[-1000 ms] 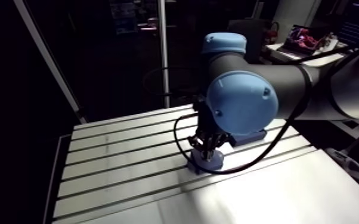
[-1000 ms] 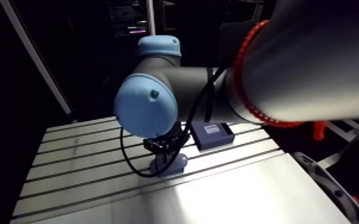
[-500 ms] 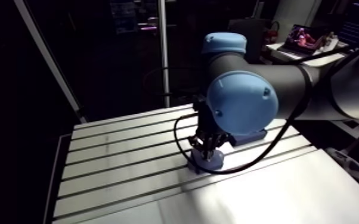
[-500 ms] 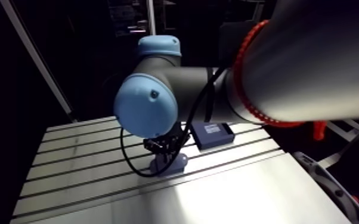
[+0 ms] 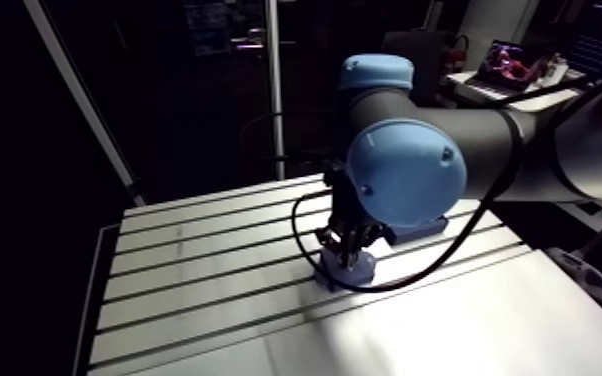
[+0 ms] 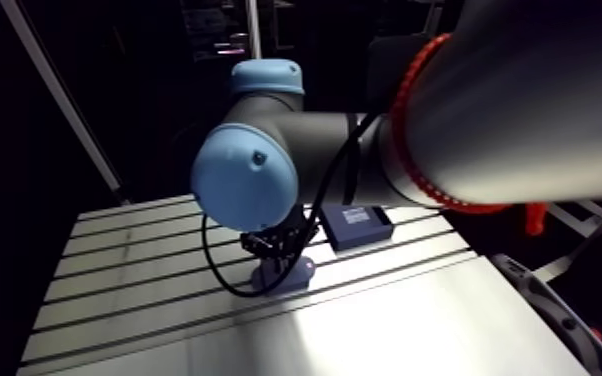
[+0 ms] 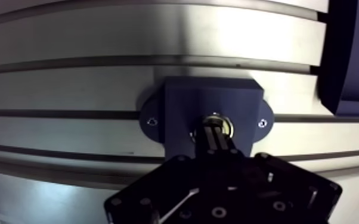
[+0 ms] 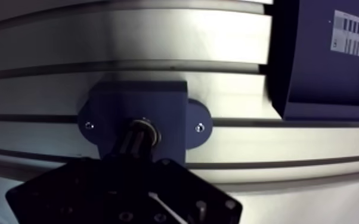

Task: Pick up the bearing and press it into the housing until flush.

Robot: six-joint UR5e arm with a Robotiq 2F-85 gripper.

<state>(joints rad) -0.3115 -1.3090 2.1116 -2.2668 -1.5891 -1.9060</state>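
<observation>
Housing: dark-blue flanged plastic block (image 7: 185, 101), screwed to slotted aluminium table (image 7: 68, 83), resisting thrust.
Bearing: silver metal ring (image 7: 225, 124) in its bore.
Tool: black two-finger gripper (image 7: 216, 128), fingers drawn together, apparently pressing the ring.

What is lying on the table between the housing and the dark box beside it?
Nothing. The wrist view shows only bare slotted table between the housing and the box.
</observation>
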